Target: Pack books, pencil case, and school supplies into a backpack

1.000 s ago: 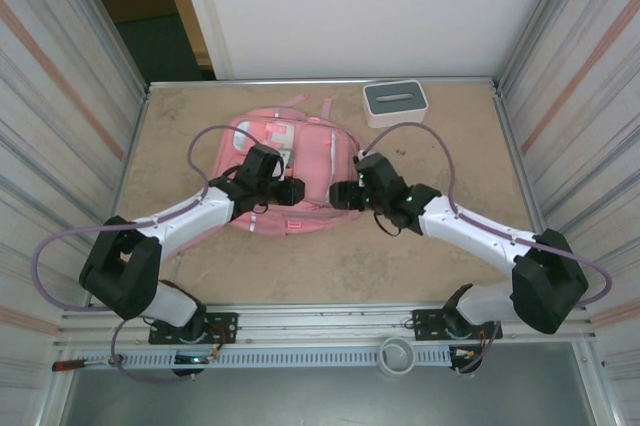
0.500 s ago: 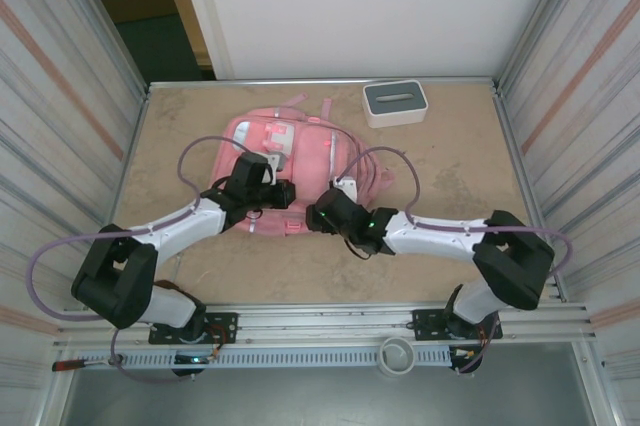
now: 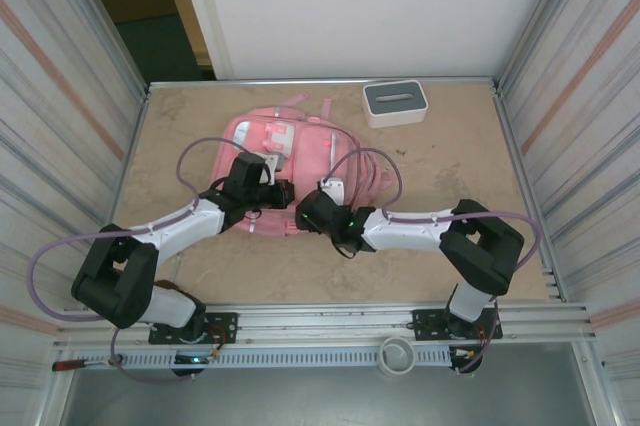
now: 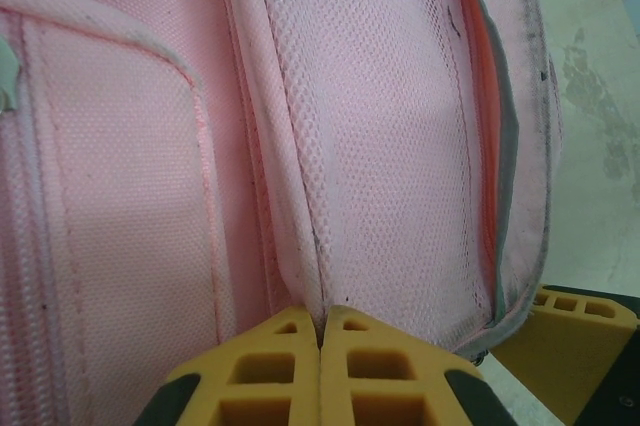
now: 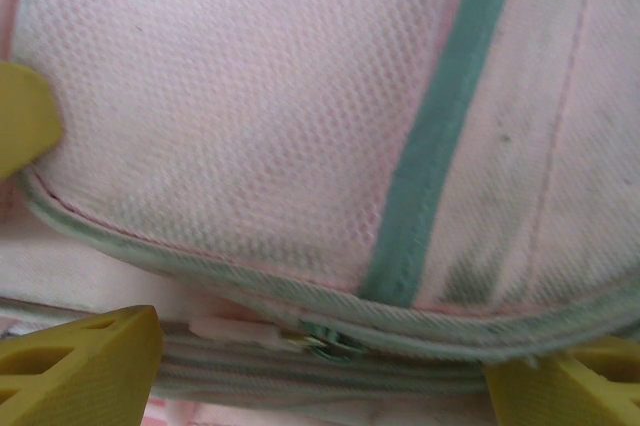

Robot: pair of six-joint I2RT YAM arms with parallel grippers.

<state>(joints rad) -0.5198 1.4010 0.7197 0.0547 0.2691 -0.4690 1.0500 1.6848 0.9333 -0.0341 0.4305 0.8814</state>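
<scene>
The pink backpack lies flat in the middle of the table. My left gripper is at its near edge, shut on a fold of the backpack's pink mesh fabric. My right gripper sits just right of it at the same edge, open. In the right wrist view its yellow fingers stand wide on either side of a zip pull on the backpack's grey-trimmed seam. The books, pencil case and school supplies are hidden.
A white box with a grey slotted top stands at the back right of the table. Metal walls close in both sides. A roll of tape rests on the front rail.
My left gripper has shut on the backpack's fabric. My right arm has swung left and drawn in, bringing its open gripper to the backpack's near edge beside the left one.
</scene>
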